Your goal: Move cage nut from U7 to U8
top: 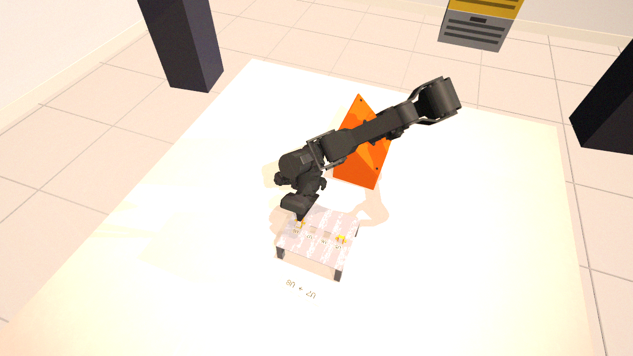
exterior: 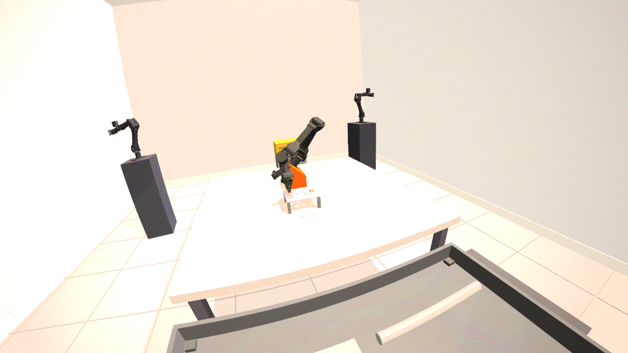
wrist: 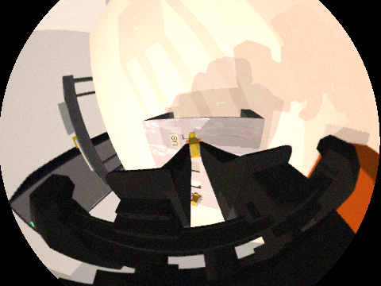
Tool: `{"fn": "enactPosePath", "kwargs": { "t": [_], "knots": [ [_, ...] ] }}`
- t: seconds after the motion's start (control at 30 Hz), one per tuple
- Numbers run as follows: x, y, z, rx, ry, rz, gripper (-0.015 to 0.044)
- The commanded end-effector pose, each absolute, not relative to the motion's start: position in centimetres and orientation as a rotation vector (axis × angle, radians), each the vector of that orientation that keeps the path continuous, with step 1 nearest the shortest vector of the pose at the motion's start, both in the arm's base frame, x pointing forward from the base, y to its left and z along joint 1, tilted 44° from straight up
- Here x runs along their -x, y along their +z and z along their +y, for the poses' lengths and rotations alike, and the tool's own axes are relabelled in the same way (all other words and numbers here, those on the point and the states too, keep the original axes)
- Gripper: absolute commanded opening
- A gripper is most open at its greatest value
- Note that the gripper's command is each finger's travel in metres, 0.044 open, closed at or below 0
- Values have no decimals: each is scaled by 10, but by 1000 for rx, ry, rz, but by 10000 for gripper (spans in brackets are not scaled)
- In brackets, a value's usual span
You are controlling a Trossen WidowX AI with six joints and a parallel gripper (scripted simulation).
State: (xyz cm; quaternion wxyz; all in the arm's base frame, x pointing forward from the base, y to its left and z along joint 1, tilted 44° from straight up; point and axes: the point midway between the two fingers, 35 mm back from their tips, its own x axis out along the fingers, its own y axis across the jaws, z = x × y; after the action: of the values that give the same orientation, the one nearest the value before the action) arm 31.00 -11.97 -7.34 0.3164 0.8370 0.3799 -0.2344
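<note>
Clamping the yellow cage nut (top: 299,223) (wrist: 194,148) at U8 | hand (top: 299,219) (exterior: 289,193) (wrist: 195,147) nearly closed, both fingertips on the nut | nut at the U8 hole of the rail plate (top: 316,252) (exterior: 302,196) (wrist: 234,133), seating and wings too small to tell

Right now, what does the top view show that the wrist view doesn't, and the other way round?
Only the top view: two dark pillars and the arrow note on the table.

Only the wrist view: a dark tray off the table's edge.

Both: the claw shut on the yellow nut at U8, the other nut, the rail plate and the orange block.
</note>
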Motion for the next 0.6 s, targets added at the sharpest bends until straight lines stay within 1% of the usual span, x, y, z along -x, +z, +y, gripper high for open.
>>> {"fn": "enactPosePath", "kwargs": {
  "t": [0.0, 0.57],
  "knots": [
    [-311, -73, -120, -2197, -620, 1015, 26],
    [-311, -73, -120, -2193, -625, 1028, 26]
  ]
}}
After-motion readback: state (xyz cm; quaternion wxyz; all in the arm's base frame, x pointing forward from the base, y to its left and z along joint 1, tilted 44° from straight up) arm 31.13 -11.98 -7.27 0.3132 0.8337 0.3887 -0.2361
